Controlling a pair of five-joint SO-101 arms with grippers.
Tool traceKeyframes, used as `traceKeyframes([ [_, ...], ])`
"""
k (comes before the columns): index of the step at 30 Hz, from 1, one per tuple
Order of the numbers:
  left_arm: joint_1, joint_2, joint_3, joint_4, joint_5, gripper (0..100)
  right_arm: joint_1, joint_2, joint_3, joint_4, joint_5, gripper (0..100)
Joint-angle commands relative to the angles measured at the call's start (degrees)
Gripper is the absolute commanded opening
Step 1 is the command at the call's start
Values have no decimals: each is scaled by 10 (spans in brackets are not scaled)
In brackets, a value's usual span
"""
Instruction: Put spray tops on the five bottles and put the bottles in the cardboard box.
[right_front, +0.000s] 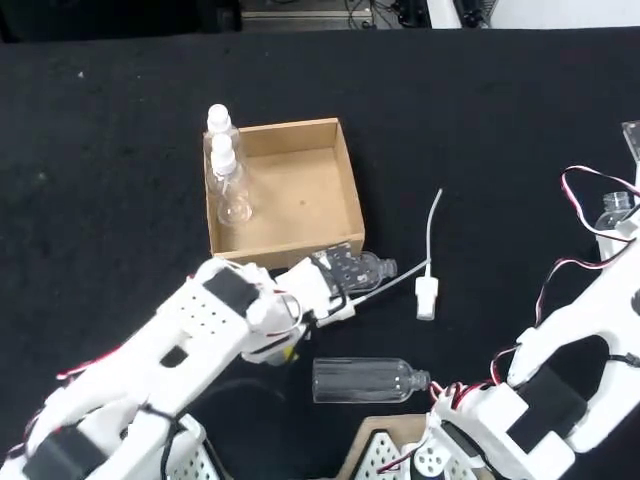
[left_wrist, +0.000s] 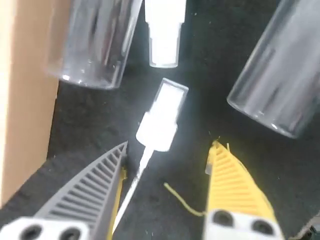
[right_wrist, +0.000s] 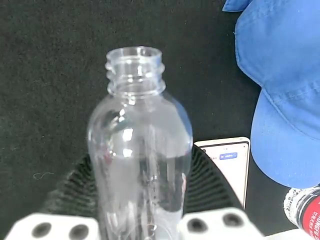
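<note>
Since its neck is bare, the clear plastic bottle (right_wrist: 136, 95) sits clamped in the right end effector (right_wrist: 142, 170), probably awaiting a top. The left end effector (left_wrist: 167, 150) is spread apart either side of a white spray top (left_wrist: 161, 122) on the black table (right_front: 120, 150). Two capped clear bottles (right_front: 228, 185) occupy the brown cardboard box (right_front: 352, 190).

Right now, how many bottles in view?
5. Two capped bottles stand in the cardboard box; one bottle lies by its near corner, another nearer the arms, one in the right gripper.
</note>
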Motion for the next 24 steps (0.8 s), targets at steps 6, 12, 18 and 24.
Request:
traceKeyframes([
  [6, 0, 69, -18, -75, -44, 232, 11, -4, -15, -10, 34, 11],
  [12, 0, 108, -18, -77, -92, 228, 12, -4, -15, -8, 38, 11],
  [18, 2, 124, -22, -91, -102, 227, 12, -4, -1, -9, 40, 11],
  [24, 6, 125, -23, -110, -101, 230, 11, -4, 15, -12, 40, 11],
])
